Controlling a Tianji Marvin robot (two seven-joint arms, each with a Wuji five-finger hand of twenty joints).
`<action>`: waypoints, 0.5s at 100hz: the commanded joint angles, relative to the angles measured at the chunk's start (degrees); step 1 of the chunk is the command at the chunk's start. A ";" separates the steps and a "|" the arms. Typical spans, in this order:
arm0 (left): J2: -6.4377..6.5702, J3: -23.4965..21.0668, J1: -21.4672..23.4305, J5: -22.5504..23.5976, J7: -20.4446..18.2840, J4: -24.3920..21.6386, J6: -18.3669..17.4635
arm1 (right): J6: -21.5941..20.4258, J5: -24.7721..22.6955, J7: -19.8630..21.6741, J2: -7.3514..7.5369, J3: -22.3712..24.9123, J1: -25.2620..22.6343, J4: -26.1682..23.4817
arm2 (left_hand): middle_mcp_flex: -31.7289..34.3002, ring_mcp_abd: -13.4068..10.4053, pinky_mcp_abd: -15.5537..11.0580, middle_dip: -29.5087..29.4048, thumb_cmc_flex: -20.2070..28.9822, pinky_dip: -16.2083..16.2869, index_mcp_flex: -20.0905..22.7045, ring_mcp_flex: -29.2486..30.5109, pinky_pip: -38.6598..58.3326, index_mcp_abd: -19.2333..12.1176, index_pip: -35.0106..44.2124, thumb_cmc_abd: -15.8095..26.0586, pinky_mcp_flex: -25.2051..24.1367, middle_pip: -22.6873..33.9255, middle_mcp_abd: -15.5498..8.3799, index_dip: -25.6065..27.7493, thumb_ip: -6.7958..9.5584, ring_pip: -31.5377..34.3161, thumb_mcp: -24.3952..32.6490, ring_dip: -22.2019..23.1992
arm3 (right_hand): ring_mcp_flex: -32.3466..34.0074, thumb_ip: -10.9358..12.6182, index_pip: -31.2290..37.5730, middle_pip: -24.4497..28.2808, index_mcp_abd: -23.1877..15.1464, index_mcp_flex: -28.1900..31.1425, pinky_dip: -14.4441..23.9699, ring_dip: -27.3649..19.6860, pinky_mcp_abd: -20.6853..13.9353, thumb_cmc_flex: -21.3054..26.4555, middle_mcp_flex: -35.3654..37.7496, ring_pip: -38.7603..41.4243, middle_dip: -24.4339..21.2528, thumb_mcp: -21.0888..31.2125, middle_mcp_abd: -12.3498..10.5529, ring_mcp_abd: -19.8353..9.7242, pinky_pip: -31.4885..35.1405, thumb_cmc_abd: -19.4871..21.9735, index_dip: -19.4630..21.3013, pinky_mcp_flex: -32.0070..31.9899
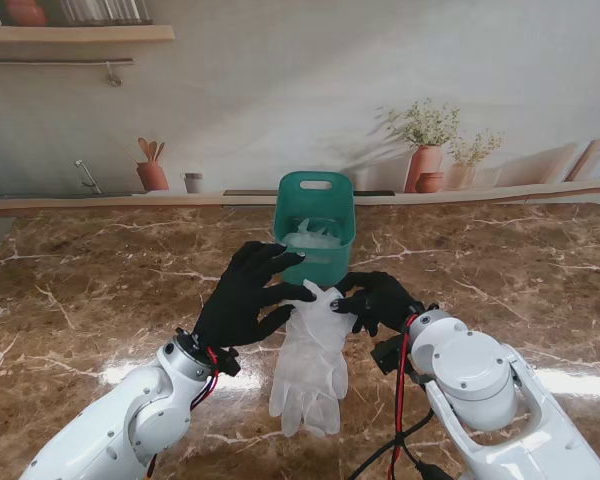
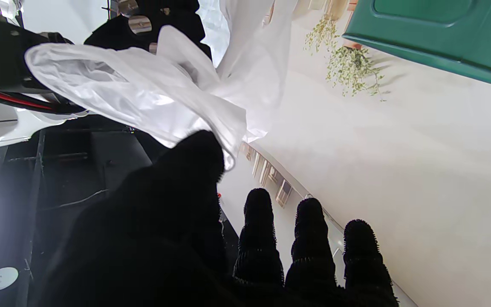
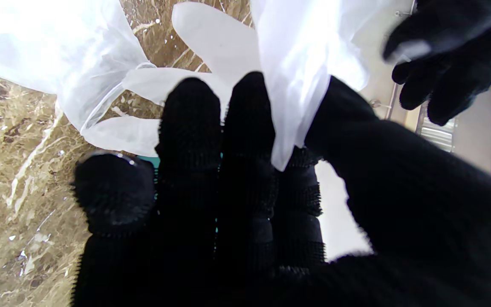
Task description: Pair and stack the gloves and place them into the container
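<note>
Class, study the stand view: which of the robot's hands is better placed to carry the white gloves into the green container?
The right hand, probably: it pinches the cuff of the white gloves. The left hand has its fingers spread, gripping nothing I can see. The green container stands just beyond both.

The gloves (image 1: 310, 365) are translucent white. The container (image 1: 315, 225) is teal green, with something pale inside. Both hands, left (image 1: 248, 296) and right (image 1: 380, 298), wear black knit covers; the arms (image 1: 470, 375) are glossy white with red and black cables (image 1: 400, 400). The table (image 1: 100, 290) is brown marble veined in white.
</note>
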 commanded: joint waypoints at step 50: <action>-1.88 0.25 0.85 -9.38 -3.77 -0.95 -1.30 | 0.82 2.15 3.43 0.51 -0.11 -1.32 1.28 | 23.04 -1.37 0.72 2.85 -3.48 1.06 7.20 12.13 8.55 3.04 19.75 -3.34 0.52 2.89 1.00 15.40 -4.91 2.34 3.64 0.34 | -1.26 0.17 -0.14 0.67 0.99 -3.02 -0.99 -0.61 -1.38 -1.06 -0.69 -2.94 0.96 -2.15 -0.29 0.61 1.40 6.27 -1.88 -4.75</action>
